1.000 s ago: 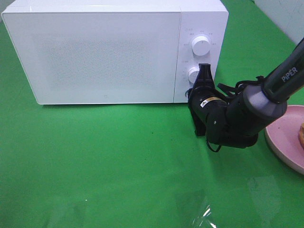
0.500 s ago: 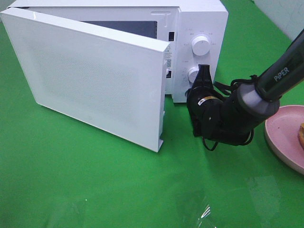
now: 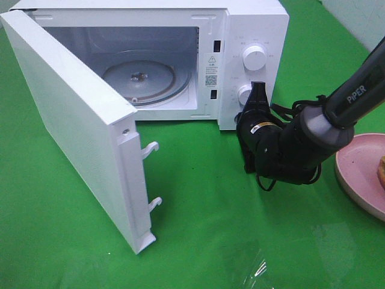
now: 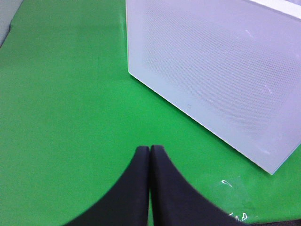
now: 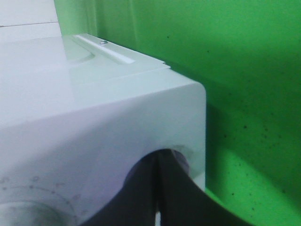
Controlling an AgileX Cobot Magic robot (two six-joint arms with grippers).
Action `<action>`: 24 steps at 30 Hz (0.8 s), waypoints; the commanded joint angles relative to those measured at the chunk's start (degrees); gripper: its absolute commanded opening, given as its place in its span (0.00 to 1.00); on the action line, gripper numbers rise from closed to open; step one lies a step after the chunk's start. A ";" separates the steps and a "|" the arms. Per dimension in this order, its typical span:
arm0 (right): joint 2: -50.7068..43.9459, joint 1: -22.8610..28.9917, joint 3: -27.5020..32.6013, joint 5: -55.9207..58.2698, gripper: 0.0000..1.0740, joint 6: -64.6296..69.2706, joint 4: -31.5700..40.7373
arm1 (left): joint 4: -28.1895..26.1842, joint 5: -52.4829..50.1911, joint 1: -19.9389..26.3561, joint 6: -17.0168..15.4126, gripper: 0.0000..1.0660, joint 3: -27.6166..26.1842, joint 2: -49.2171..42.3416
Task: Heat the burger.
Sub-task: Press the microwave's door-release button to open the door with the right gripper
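Observation:
Only a sliver of the burger shows at the right edge of the exterior view, sitting on a pink plate. The white microwave stands at the back with its door swung wide open, baring the glass turntable. My right gripper is shut with its tips against the lower part of the control panel, by the lower knob; the right wrist view shows the shut tips pressed to the white casing. My left gripper is shut and empty over the green cloth, facing the door.
The open door juts out over the left and middle of the green cloth, its latch hooks pointing right. An upper knob sits above the lower one. A clear plastic scrap lies near the front edge.
The microwave door has sprung from closed to wide open, swinging out to the left. My right gripper has stayed at the control panel.

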 commanded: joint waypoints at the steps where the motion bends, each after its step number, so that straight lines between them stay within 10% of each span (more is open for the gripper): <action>1: -1.72 -2.75 -4.01 -21.72 0.00 -0.97 -2.12 | -0.17 -0.52 0.06 -0.17 0.00 0.23 -1.49; 24: -10.77 -0.11 9.22 -0.80 0.00 0.06 -9.51 | -0.17 -0.52 0.06 -0.17 0.00 0.23 -1.49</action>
